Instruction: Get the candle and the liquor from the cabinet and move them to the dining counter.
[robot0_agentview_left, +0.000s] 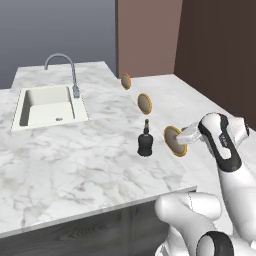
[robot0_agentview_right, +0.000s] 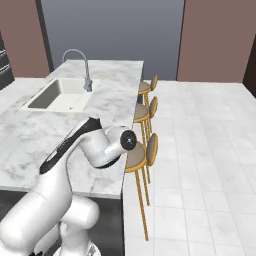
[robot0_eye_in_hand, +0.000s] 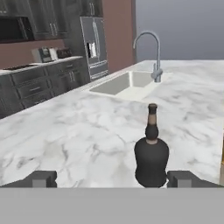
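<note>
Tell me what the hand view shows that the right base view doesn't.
The hand view alone has the squat black liquor bottle upright on the marble between the open gripper tips, plus the steel fridge and dark drawer cabinets behind. The right base view alone has the tan round stools and tiled floor. Both share the white grey-veined dining counter, inset sink and curved faucet.

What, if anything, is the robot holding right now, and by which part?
Nothing is held. The gripper has its jaws wide open, and the liquor stands upright on the dining counter, free between the fingertips.
</note>
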